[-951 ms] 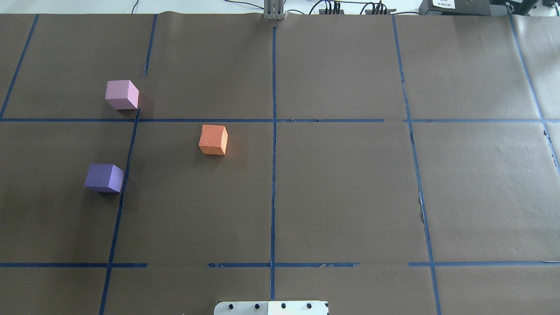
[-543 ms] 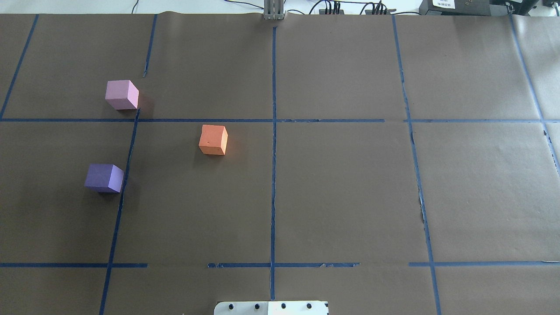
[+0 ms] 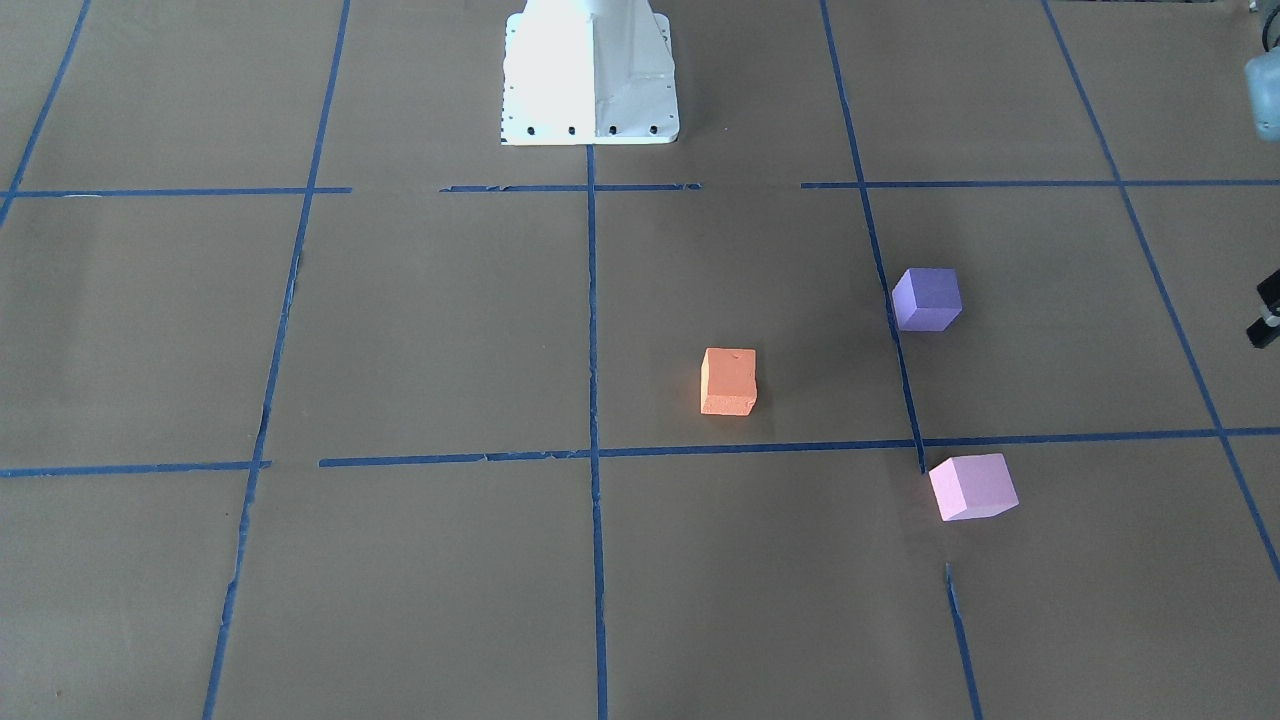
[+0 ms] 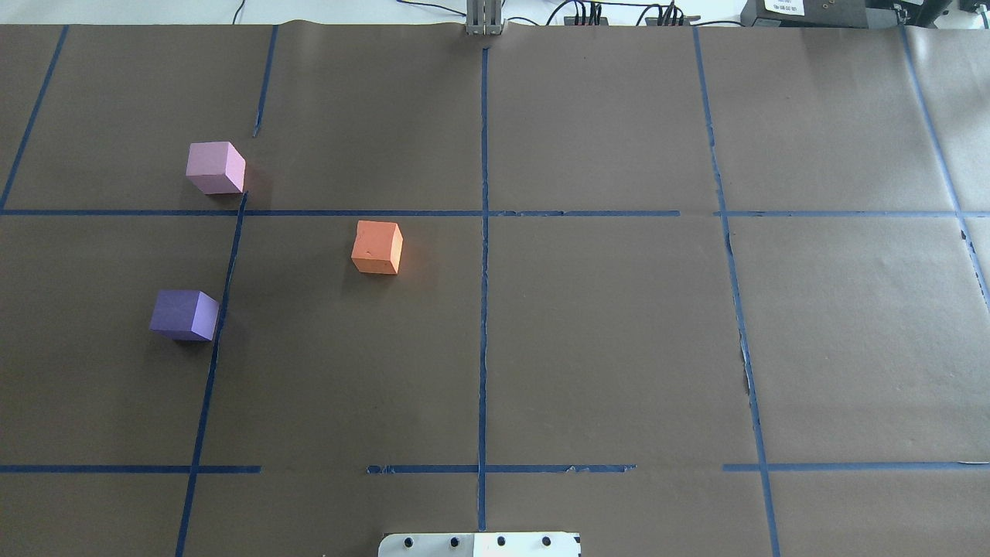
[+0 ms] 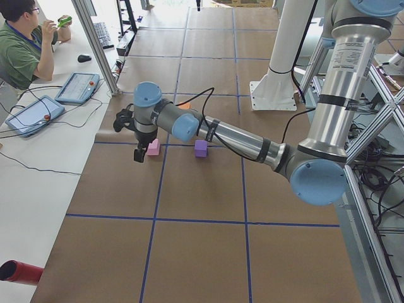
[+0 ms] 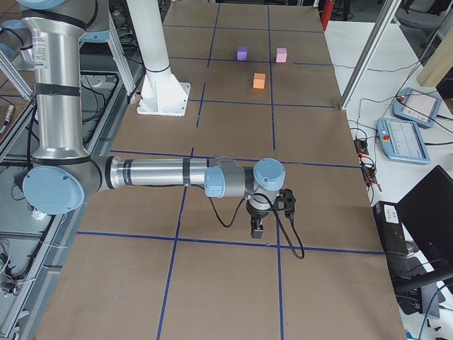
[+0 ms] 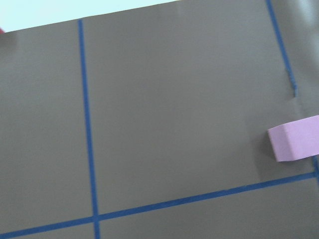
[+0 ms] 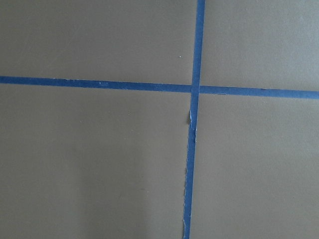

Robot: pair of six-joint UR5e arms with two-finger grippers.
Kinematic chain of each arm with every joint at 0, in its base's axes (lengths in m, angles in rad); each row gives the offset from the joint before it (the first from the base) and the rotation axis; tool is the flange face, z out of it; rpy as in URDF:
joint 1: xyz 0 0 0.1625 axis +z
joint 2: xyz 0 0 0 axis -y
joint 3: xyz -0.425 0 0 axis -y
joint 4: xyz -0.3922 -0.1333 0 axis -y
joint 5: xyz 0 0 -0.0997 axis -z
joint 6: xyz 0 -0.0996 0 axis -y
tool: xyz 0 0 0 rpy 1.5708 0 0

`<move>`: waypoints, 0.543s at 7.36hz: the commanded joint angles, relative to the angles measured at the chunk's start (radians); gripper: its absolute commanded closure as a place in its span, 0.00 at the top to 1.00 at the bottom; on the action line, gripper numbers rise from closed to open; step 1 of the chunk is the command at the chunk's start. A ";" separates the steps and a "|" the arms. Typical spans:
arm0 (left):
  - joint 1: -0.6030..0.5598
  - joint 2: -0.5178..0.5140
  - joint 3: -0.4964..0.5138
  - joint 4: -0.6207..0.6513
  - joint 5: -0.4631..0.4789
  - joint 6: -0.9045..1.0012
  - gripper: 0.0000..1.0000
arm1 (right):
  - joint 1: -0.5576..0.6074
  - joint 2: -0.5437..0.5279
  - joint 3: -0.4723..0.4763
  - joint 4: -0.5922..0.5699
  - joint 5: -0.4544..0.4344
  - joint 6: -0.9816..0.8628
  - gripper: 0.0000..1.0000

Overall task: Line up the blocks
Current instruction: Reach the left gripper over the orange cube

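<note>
Three blocks lie apart on the brown paper table, on my left side. The orange block (image 4: 377,247) is nearest the centre line. The dark purple block (image 4: 184,315) lies nearer me and further left. The light pink block (image 4: 216,167) lies further away, and its edge shows in the left wrist view (image 7: 294,144). My left gripper (image 5: 139,154) hangs above the table just outside the pink block (image 5: 153,147); I cannot tell whether it is open or shut. My right gripper (image 6: 256,230) hangs over the table's far right part, away from all blocks; I cannot tell its state.
Blue tape lines (image 4: 483,232) divide the table into squares. The robot's white base (image 3: 590,75) stands at the table's near middle. An operator (image 5: 25,50) sits at a side desk with tablets (image 5: 77,87) beyond the table's far side.
</note>
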 commanded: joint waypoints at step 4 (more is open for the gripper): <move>0.479 -0.281 0.014 0.006 0.241 -0.492 1.00 | 0.000 0.000 0.000 0.000 0.000 0.002 1.00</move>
